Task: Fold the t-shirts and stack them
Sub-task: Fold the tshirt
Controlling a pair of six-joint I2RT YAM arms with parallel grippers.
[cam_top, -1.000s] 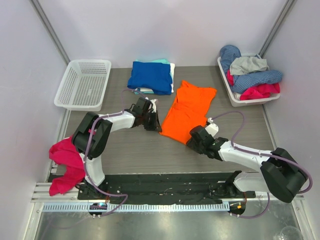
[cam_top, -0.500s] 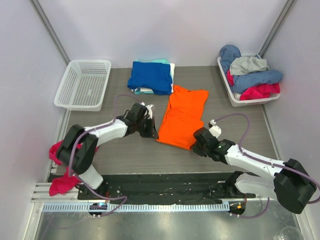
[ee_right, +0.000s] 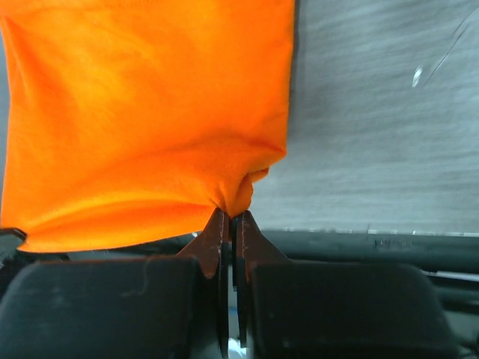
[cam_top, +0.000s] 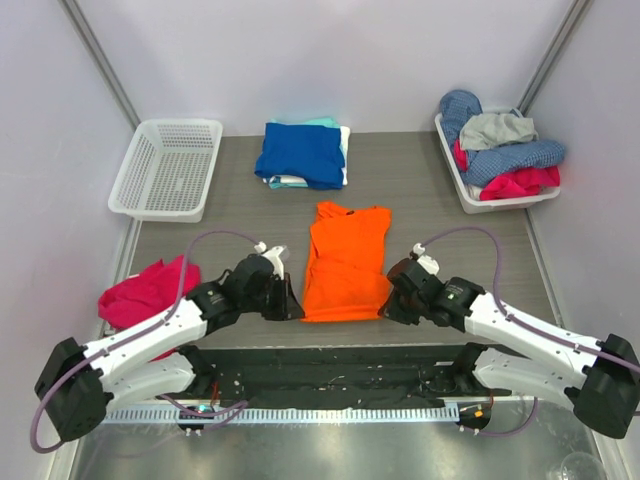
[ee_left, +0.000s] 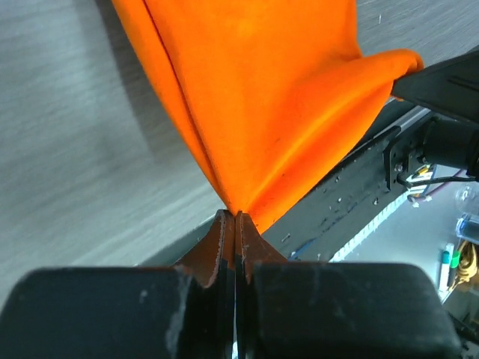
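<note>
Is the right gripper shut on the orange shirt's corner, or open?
Shut on it: in the right wrist view the right gripper pinches a bunched corner of the orange t-shirt, jaws pressed together.

You have nothing to read here: no text, label, brand, number or sign is legible in any view

orange t-shirt (cam_top: 346,262): narrow lengthwise fold, collar far | blue t-shirt (cam_top: 300,153): folded, topping pile (cam_top: 344,145) behind
</note>
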